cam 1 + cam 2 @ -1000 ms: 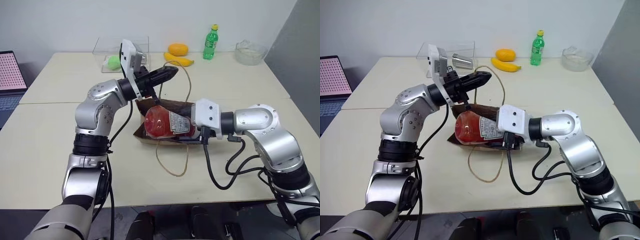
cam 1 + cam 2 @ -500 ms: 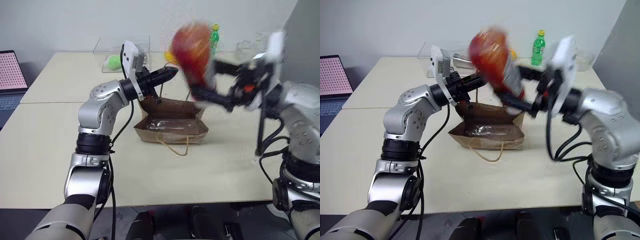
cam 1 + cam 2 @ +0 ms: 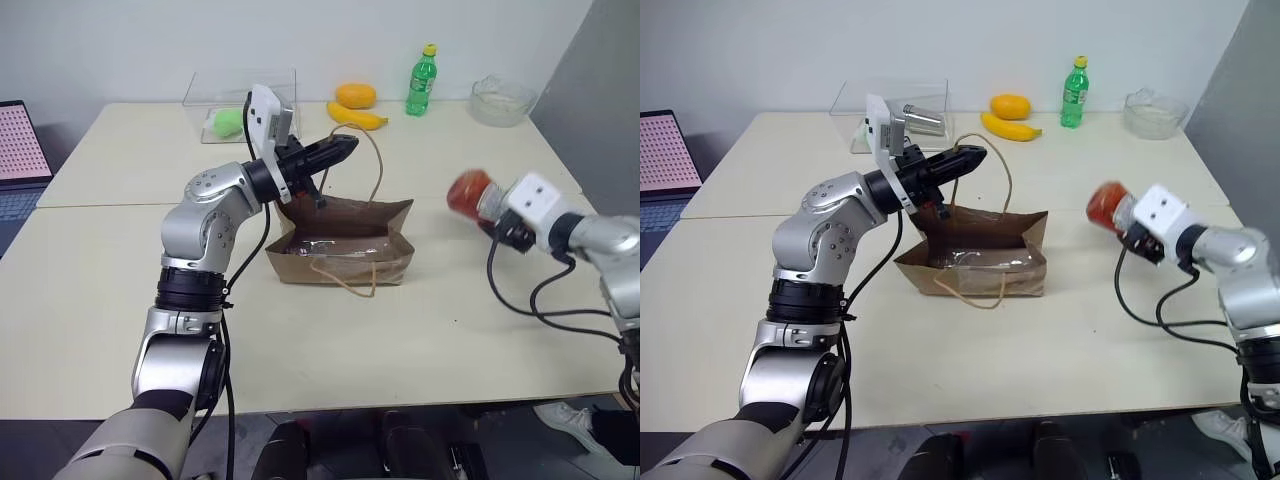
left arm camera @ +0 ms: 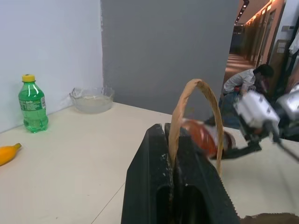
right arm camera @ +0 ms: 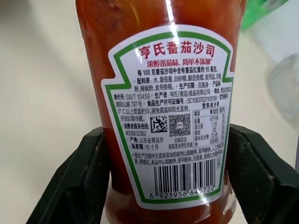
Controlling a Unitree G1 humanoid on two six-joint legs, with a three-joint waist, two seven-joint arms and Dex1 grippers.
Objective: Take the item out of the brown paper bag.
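Observation:
The brown paper bag (image 3: 345,248) sits mid-table with its mouth open, and nothing shows inside it. My left gripper (image 3: 343,148) is shut on the bag's rear loop handle (image 4: 194,93) and holds it up above the bag. The front handle (image 3: 345,287) droops onto the table. To the right of the bag and clear of it, my right gripper (image 3: 492,205) is shut on the item, a red ketchup bottle (image 3: 467,191) held above the table. Up close, the black fingers (image 5: 77,177) clamp both sides of its white label (image 5: 170,126).
Along the table's far edge stand a green soda bottle (image 3: 421,82), a banana (image 3: 358,119), an orange fruit (image 3: 356,97), a glass bowl (image 3: 500,100) and a clear plastic box (image 3: 235,100). A laptop (image 3: 20,140) sits far left. A person (image 4: 247,81) sits beyond the table.
My right gripper lifted the ketchup bottle out of the bag, swung it up and over, and now holds it lower at the right. The left gripper stayed put on the handle.

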